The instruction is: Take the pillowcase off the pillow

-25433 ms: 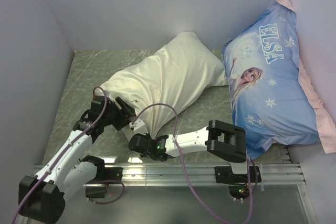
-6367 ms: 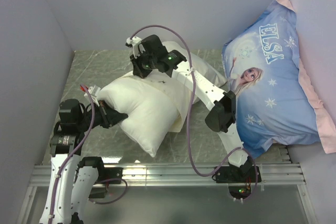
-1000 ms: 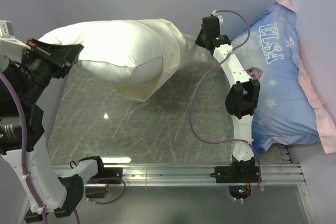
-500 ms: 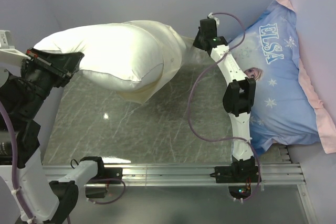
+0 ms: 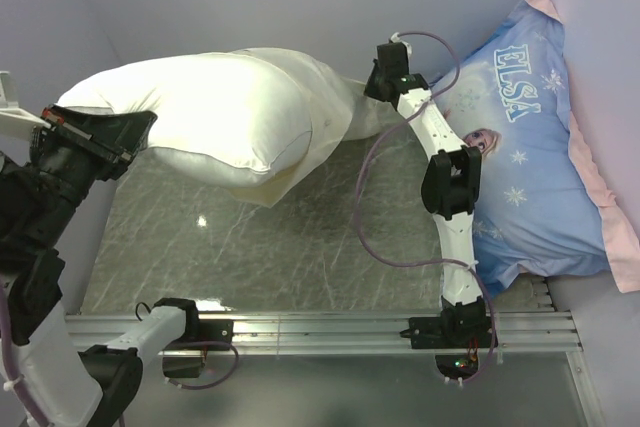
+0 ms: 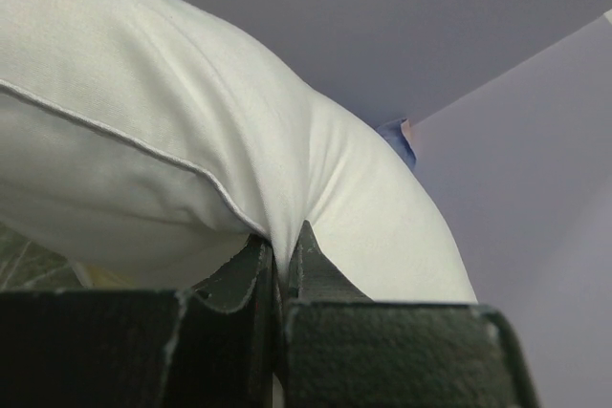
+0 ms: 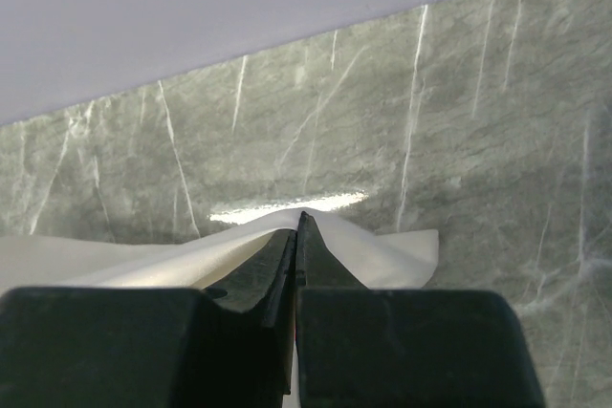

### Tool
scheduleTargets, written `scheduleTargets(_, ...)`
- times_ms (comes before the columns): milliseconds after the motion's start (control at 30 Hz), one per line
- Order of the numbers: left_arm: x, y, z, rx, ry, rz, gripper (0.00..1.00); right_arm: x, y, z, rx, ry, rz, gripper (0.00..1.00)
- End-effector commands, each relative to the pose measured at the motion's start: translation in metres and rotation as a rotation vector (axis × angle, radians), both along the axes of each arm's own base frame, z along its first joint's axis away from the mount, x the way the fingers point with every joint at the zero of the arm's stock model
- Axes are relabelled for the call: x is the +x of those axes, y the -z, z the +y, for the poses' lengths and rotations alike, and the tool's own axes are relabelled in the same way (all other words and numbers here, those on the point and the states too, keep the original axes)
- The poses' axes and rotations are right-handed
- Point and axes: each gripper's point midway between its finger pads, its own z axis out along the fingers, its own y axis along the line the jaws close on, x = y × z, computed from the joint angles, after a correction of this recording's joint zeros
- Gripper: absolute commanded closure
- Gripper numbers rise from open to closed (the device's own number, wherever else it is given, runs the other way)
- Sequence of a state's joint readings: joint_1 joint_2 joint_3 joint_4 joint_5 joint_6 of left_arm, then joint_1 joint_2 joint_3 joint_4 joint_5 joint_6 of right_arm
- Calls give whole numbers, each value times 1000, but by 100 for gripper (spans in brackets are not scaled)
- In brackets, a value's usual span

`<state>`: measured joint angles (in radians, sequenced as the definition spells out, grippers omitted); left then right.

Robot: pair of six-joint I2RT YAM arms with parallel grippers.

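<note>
The bright white pillow [image 5: 190, 107] hangs in the air above the left of the table. My left gripper [image 5: 135, 127] is shut on its left end. In the left wrist view the jaws [image 6: 284, 241] pinch a fold of the pillow [image 6: 143, 93] beside its piped seam. The cream pillowcase [image 5: 335, 107] still sleeves the pillow's right part, with a loose flap hanging below. At the back, my right gripper [image 5: 375, 87] is shut on the pillowcase's far end. In the right wrist view the closed jaws [image 7: 297, 222] grip a ridge of pillowcase [image 7: 382, 246] above the table.
A large blue Elsa-printed pillow [image 5: 530, 147] with a pink edge leans in the right corner, close to my right arm. Grey walls close in the back and left. The green marble table top [image 5: 280, 247] lies under the hanging pillow, and a metal rail [image 5: 330, 332] runs along its near edge.
My left gripper has drawn the pillow's end a little left and high up. The right gripper has shifted right and toward the back, still holding the pillowcase.
</note>
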<state>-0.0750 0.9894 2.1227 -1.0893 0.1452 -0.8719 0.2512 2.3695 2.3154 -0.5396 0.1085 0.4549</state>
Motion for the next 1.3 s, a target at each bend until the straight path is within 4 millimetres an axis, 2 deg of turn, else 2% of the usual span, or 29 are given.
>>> scheduleTargets(0,-105,-120,22,-68,-66,-543,99,26,23,-80,-119,200,-23,100)
scheduleTargets(167,-116,-118,30,-100,-69,-555,99,26,34,-77,-99,199,-6,100)
scheduleTargets(267,-120,-118,35,-118,-71,-558,100,27,33,-78,-101,201,-11,100)
scheduleTargets(433,-149,-126,45,-153,-70,-615,99,34,30,-83,-82,212,-16,100)
scheduleTargets(567,-160,-128,51,-175,-65,-637,99,35,29,-85,-74,219,-28,100)
scheduleTargets(767,-168,-125,59,-197,-72,-651,99,35,36,-97,-64,234,-13,100)
scheduleTargets(833,-161,-121,58,-193,-73,-631,100,34,39,-97,-56,230,-3,100)
scheduleTargets(867,-155,-118,57,-190,-72,-614,99,33,33,-95,-47,225,-13,100)
scheduleTargets(900,-135,-107,51,-179,-70,-560,99,29,41,-93,-44,219,6,100)
scheduleTargets(933,-122,-98,46,-168,-64,-520,99,26,41,-92,-36,221,5,100)
scheduleTargets(967,-111,-87,42,-160,-53,-483,100,27,17,-92,-14,221,-55,100)
scheduleTargets(1000,-79,-60,32,-139,-50,-380,100,25,15,-91,-4,217,-64,100)
scheduleTargets(1033,-65,-44,27,-130,-43,-330,99,19,23,-91,-10,215,-49,100)
scheduleTargets(1067,-60,-29,25,-125,-42,-303,99,19,10,-91,-2,214,-79,100)
scheduleTargets(1100,-28,13,16,-103,-40,-185,100,19,2,-90,3,206,-91,100)
scheduleTargets(1133,-18,35,13,-100,-42,-132,99,20,-4,-89,3,200,-100,100)
scheduleTargets(1167,-17,55,9,-101,-25,-100,100,20,-11,-88,6,195,-108,100)
scheduleTargets(1200,7,107,0,-93,-17,27,99,21,-21,-85,19,182,-127,100)
scheduleTargets(1233,13,130,-4,-94,-13,75,99,21,-27,-84,25,176,-137,100)
scheduleTargets(1267,13,151,-2,-97,-23,104,100,21,-42,-80,44,159,-168,100)
